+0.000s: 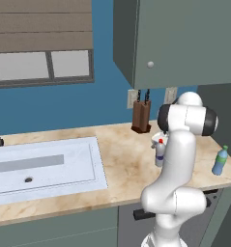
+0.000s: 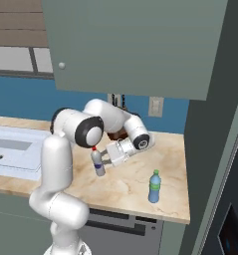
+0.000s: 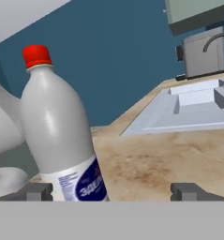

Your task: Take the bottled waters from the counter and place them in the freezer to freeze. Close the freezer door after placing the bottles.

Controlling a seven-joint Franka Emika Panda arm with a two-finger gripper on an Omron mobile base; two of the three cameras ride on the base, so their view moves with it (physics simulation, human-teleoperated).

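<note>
The whitish bottle with red cap and blue label (image 2: pixel 97 166) stands tilted on the beige counter (image 2: pixel 133 185). My gripper (image 2: pixel 103 160) reaches in from the right, level with its body. In the hand view this bottle (image 3: pixel 62 136) rises between my open fingers, close to the left fingertip (image 3: pixel 36 191), with a wide gap to the right one; the gripper (image 3: pixel 112 192) grips nothing. My arm partly covers that bottle (image 1: pixel 160 154) in the left base view. The blue-green bottle with green cap (image 2: pixel 154 187) (image 1: pixel 220 161) stands apart near the counter's right end. The slate-grey freezer (image 2: pixel 212 139) rises just beyond it.
A brown knife block (image 1: pixel 141 116) stands against the blue wall behind the bottles. The pale inset sink (image 1: pixel 44 166) lies to the left, a grey-green wall cabinet (image 1: pixel 184 38) hangs overhead, and a dark door face with a black panel (image 2: pixel 235 226) shows at lower right.
</note>
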